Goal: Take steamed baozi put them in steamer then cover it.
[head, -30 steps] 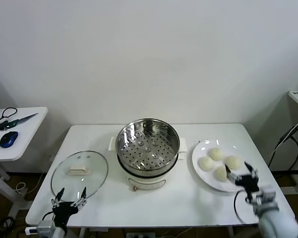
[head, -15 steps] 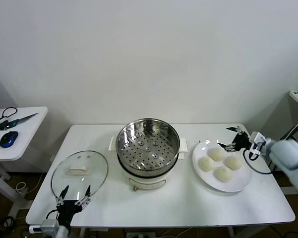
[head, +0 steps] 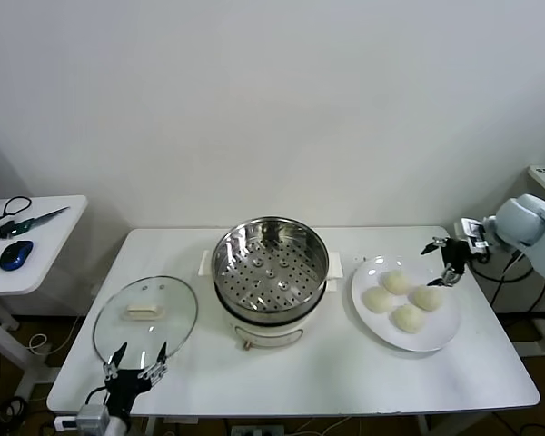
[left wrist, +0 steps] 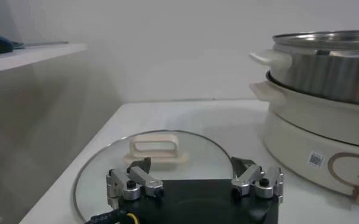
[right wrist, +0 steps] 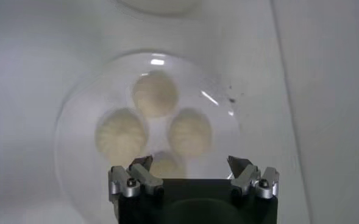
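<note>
Swung my right gripper up from the near edge of the table to the far right side of the plate, so it now hangs above the steamed baozi, fingers spread wide with nothing between them. All four buns sit in a tight cluster right under and just ahead of my fingertips, none in the pot yet, so I'd call this the very first step: lining up for the first pick. Next move is probably dropping straight down on one bun and closing gently, since they look soft and they're packed close, so bumping a neighbour is the risk.

My left gripper is parked low at the near table edge, fingers also spread and empty, with the cover lying flat just beyond them, handle up. Farther off sits the steamer, open, perforated tray bare. Nothing stands between the plate and the pot. Side desk with a mouse is well out of the way.
</note>
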Controlling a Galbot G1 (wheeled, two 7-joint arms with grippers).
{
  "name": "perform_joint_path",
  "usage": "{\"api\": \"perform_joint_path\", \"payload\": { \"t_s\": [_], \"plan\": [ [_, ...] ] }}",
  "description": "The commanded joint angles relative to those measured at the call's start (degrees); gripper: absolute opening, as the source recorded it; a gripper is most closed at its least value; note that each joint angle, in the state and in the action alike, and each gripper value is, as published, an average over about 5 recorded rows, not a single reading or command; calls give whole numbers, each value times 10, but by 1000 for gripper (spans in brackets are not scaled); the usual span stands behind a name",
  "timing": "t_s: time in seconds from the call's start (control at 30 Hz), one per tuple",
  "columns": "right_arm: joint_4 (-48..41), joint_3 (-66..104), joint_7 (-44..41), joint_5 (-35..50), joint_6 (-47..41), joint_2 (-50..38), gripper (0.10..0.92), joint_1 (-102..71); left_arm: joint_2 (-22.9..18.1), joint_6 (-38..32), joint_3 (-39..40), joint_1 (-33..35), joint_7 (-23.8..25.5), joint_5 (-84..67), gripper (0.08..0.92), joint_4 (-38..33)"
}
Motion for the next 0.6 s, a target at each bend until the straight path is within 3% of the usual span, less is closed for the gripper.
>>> {"api": "perform_joint_path", "payload": {
  "t_s": [0.03, 0.6],
  "plan": [
    [-109, -68, -39, -9, 10, 102, 823, 35, 0, -2, 0, 1, 0, 0, 823, 0],
    [-245, 66, 12, -150, 38, 202, 823, -71, -5, -5, 2, 11, -1, 8, 823, -2]
  ]
}}
